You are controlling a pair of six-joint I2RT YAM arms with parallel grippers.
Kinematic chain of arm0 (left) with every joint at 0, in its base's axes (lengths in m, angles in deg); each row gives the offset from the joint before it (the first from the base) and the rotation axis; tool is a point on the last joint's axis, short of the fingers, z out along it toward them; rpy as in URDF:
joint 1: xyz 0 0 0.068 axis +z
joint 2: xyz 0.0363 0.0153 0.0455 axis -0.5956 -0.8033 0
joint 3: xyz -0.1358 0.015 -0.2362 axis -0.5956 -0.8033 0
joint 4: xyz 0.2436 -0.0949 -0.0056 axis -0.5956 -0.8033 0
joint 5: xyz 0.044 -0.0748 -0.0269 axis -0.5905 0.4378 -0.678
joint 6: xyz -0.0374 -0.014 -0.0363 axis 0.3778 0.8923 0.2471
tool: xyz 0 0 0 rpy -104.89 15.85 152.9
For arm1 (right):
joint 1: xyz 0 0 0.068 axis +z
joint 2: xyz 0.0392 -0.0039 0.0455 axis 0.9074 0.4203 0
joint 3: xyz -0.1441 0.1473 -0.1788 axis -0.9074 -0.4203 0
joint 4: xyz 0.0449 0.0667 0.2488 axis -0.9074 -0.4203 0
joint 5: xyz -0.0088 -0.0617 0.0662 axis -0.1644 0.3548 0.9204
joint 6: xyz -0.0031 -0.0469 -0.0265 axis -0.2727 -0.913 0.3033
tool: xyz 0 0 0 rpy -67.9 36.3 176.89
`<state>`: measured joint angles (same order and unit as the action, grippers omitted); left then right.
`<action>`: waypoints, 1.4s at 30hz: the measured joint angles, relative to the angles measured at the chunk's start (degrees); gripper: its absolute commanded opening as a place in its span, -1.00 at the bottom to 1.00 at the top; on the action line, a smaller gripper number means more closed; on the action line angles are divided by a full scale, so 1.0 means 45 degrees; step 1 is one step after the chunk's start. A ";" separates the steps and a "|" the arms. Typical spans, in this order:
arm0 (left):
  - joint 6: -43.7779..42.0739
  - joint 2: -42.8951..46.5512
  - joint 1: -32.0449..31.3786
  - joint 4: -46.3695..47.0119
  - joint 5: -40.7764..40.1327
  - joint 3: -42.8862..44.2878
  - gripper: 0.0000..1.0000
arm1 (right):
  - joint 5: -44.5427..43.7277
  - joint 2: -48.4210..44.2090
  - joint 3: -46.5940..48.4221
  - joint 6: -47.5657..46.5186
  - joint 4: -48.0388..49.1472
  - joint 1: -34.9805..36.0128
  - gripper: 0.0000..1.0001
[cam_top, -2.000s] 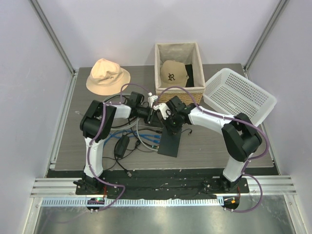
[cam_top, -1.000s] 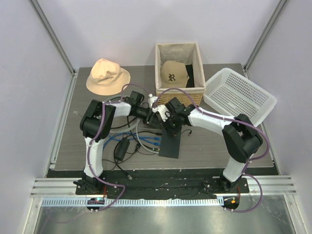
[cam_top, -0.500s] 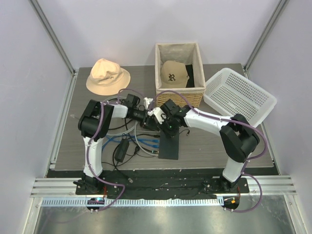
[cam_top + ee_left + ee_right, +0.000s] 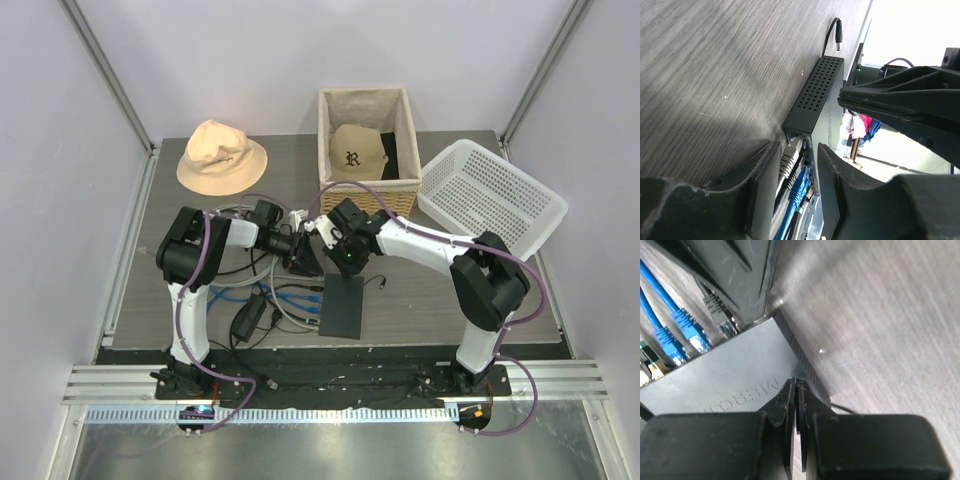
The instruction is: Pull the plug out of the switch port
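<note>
Top view: switch ports too small, partly under my arms. Left wrist: grey plug contact with left jaws unclear.

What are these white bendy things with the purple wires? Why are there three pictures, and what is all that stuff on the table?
They are two robot arms, fixed to the near edge of a table. One picture looks down from above. The other two come from small cameras on the arms' wrists, so everything looks very close. On the table lie a flat black box called a switch, blue cables, a hat, a basket with a cap inside, and a white basket. Each arm ends in a tool with two fingers. The right tool is shut and presses its tips on the switch. The left tool has its fingers apart, one on each side of the plugs that stick in the switch.
</note>
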<state>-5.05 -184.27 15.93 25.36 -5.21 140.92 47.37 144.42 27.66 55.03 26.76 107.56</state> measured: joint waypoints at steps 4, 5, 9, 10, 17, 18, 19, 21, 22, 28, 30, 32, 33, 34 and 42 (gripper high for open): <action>0.0131 0.0000 0.0000 -0.0005 0.0000 0.0000 -0.08 | 0.0233 -0.0112 -0.0355 0.0136 -0.0165 0.0000 -0.84; 0.0141 0.0015 -0.0005 0.0005 -0.0019 -0.0015 -0.08 | 0.0374 -0.0121 -0.0432 0.0194 -0.0233 0.0000 -0.84; 0.0121 0.0151 -0.0078 0.0102 -0.0136 -0.0097 -0.10 | 0.0855 -0.0151 -0.0593 0.0345 -0.0253 0.0000 -0.85; 0.0097 0.0160 -0.0092 0.0097 -0.0146 -0.0087 -0.12 | 0.0865 -0.0155 -0.0636 0.0384 -0.0194 0.0000 -0.85; -0.0505 -0.0068 -0.0345 -0.0476 -0.0345 0.0355 -0.30 | 0.1146 -0.0199 -0.0860 0.0835 0.0505 -0.0005 -0.86; -0.0588 -0.0097 -0.0384 -0.0515 -0.0335 0.0398 -0.33 | 0.1175 -0.0199 -0.0865 0.0879 0.0500 -0.0005 -0.86; -0.0670 -0.0102 -0.0403 -0.0573 -0.0335 0.0423 -0.35 | 0.1200 -0.0194 -0.0879 0.0903 0.0491 -0.0015 -0.86; -0.0884 -0.0102 -0.0418 -0.0612 -0.0340 0.0423 -0.38 | 0.1239 -0.0199 -0.0903 0.0957 0.0515 -0.0034 -0.86; -0.0947 -0.0102 -0.0423 -0.0617 -0.0359 0.0423 -0.38 | 0.1253 -0.0199 -0.0918 0.0981 0.0539 -0.0039 -0.86; -0.1389 -0.0097 -0.0486 -0.0661 -0.0316 0.0437 -0.42 | 0.1345 -0.0204 -0.0976 0.1083 0.0597 -0.0107 -0.86; -0.1647 -0.0087 -0.0549 -0.0690 -0.0277 0.0437 -0.48 | 0.1384 -0.0228 -0.1030 0.1166 0.0641 -0.0131 -0.86; -0.1943 -0.0083 -0.0646 -0.0821 -0.0267 0.0486 -0.56 | 0.1438 -0.0287 -0.1112 0.1229 0.0641 -0.0146 -0.87; -0.2089 -0.0083 -0.0714 -0.0947 -0.0287 0.0534 -0.60 | 0.1452 -0.0301 -0.1132 0.1253 0.0622 -0.0151 -0.86; -0.2229 -0.0083 -0.0777 -0.1069 -0.0301 0.0588 -0.63 | 0.1457 -0.0311 -0.1146 0.1277 0.0563 -0.0155 -0.87; -0.3079 -0.0083 -0.1035 -0.2093 -0.0355 0.0933 -1.00 | 0.1588 -0.0272 -0.1059 0.1350 0.0170 -0.0180 -0.87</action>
<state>-18.90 -184.64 11.27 15.94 -6.81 145.11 54.52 143.19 22.89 61.11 27.53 106.75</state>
